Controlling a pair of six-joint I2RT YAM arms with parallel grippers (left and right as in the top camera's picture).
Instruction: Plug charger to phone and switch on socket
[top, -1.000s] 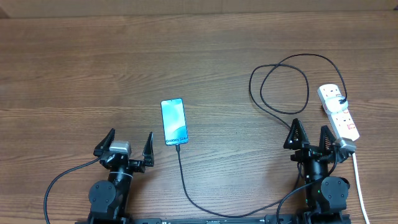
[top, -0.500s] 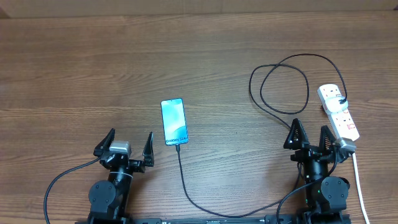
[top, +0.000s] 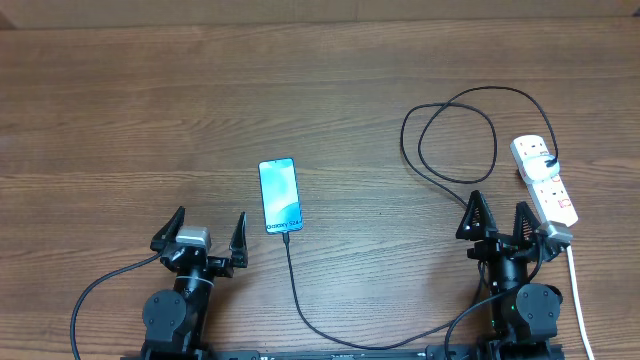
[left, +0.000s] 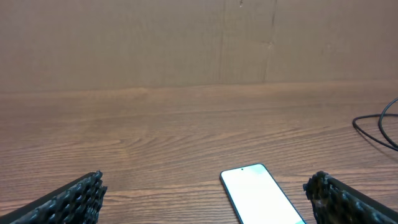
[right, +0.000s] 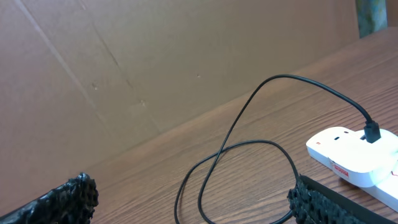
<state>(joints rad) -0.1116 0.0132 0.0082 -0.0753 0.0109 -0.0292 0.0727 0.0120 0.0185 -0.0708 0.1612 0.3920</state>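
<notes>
Currently, the left gripper (top: 210, 222) stands with its jaws at full spread and nothing between them. Right gripper (top: 498, 208): jaws likewise spread wide, holding nothing. Both grippers sit at the near edge of the wooden table (top: 120, 120), fingertips pointing away over its surface.

Phone (top: 281, 195): lies flat, screen up and lit, ahead of the left jaws and toward their right side, clear of both fingers. In the left wrist view its far short end appears between the two fingers, closer to the right one.

Charger (top: 294, 290): its tip meets the phone's near short edge; whether it is fully seated cannot be told. From there the black cable runs back past the right side of the left jaws and along the near table edge toward the right arm. Ahead of the right jaws it forms a loop and ends in a black plug (right: 372, 130) seated in a white adapter on the socket (top: 545, 180).

Socket: lies flat ahead of the right jaws and to their right, its near end close to the right finger. Its white cord (top: 577, 290) runs back along the right side of the right arm. Switch positions are too small to read.
</notes>
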